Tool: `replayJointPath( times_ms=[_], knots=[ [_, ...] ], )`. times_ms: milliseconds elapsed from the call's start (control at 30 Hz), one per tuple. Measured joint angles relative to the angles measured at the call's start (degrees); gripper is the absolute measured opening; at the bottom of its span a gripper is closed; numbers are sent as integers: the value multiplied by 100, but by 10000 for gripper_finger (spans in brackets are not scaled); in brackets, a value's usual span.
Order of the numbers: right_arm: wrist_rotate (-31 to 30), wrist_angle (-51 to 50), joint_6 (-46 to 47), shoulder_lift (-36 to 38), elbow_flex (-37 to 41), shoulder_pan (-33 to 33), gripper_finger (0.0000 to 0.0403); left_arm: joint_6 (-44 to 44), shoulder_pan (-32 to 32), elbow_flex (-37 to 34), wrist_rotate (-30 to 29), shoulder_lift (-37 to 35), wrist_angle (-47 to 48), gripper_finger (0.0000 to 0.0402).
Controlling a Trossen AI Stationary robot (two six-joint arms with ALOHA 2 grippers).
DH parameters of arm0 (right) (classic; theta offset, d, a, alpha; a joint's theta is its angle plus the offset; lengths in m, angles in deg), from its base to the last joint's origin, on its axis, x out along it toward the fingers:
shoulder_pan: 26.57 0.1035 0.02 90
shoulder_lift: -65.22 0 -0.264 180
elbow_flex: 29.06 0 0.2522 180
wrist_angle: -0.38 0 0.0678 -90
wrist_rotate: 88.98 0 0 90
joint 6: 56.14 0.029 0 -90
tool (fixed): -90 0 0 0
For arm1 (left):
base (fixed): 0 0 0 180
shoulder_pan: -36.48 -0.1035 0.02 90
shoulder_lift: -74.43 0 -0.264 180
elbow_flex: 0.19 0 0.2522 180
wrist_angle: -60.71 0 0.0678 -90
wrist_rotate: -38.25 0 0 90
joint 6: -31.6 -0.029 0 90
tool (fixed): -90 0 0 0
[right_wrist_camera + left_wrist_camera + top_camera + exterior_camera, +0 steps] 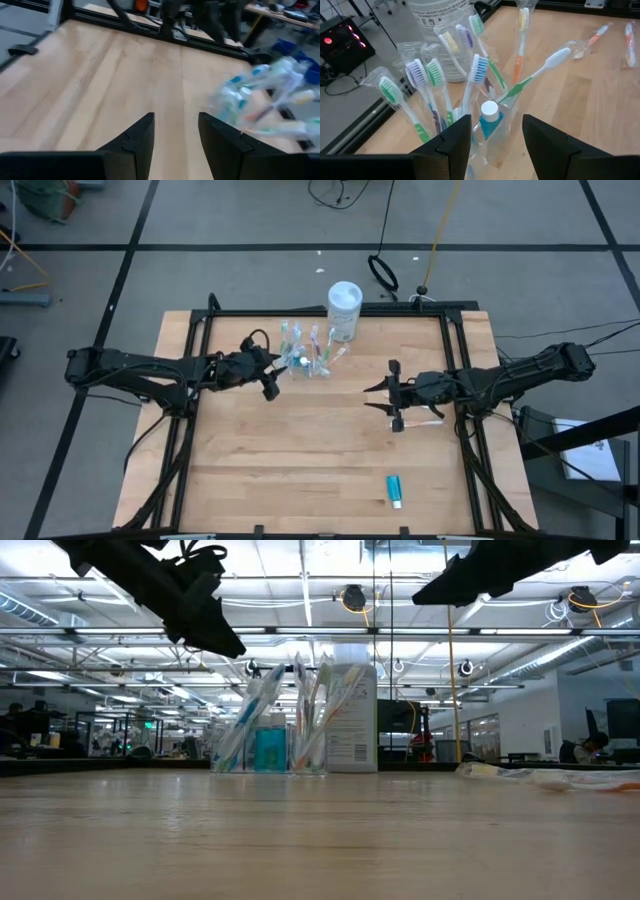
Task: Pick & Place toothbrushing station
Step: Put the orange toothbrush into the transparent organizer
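The toothbrushing station [309, 358], full of wrapped toothbrushes [427, 75], stands upright just beside the white tub [344, 310]. The left gripper [276, 367] hangs right beside the station, fingers spread and empty; the right gripper [390, 396] is moving well apart from it, parted, holding nothing

No text, brand, number or sign can be read anywhere. The white tub [437, 30] standing just behind the toothbrushing station [470, 95] carries a printed label [431, 15] with dark lines of small print, but the words are too small to make out. In the low view the same label [349, 740] shows only as tiny illegible print.
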Motion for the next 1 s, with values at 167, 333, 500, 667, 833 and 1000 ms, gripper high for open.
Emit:
replayJointPath(
  times_ms=[167, 333, 500, 667, 833, 1000],
  knots=[
    [-1016, -1008, 429, 0, 0, -13, 146, 28, 0, 0, -2, 0, -1, 184],
    [-1016, -3043, 2026, -131, 0, -317, 146, 31, 0, 0, -1, 0, -2, 184],
    [-527, -4022, 3055, -639, 59, -630, 146, 52, 0, 0, 1, 0, -4, 184],
    [-512, -3683, 2973, -1327, 387, -938, 146, 68, 0, 0, 1, 0, -17, 184],
    [-381, -3515, 2960, -1903, 453, -1296, 146, 64, 0, 0, 3, 0, -12, 184],
    [27, -3288, 2956, -2111, 438, -1473, 125, 31, 0, 0, 3, 0, -9, 184]
  ],
)
